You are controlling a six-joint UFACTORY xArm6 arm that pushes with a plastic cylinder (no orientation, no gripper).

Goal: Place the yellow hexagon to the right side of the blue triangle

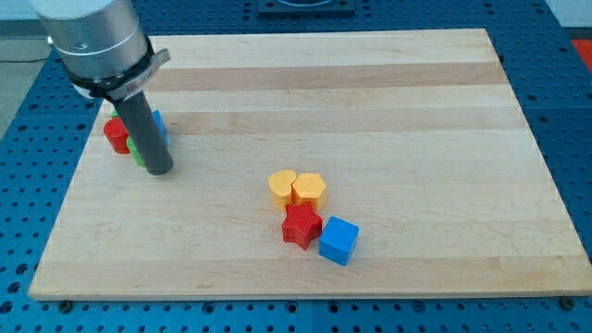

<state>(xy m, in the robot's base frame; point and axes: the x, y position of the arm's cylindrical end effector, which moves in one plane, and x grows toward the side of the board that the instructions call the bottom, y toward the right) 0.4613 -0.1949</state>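
The yellow hexagon (pixel 310 190) is seen just below the middle of the frame, lying flat on the wooden worktop (pixel 370 102). Its left side is touched by a yellow heart-shaped block (pixel 282 188). Directly below the pair a red star (pixel 302 226) is found, touching or nearly touching both yellow blocks, and against the star's lower right a blue cube (pixel 339 240) is set.

The blue triangle (pixel 159 128) named in the task is only partly seen in the upper left of the frame, well apart from the hexagon; most of it is hidden behind the dark rod, so its shape cannot be confirmed. Just left of it a red block (pixel 117 136) is visible, its shape unclear, and slivers of a green block (pixel 136 151) are seen beside the rod.

No claw is carried by the arm, so no open or closed state can be told. The rod comes down from the grey arm housing (pixel 92 37) at the upper left corner, and my tip (pixel 158 172) is placed on the worktop just below the cluster of red, green and blue blocks, far to the left of the yellow hexagon.
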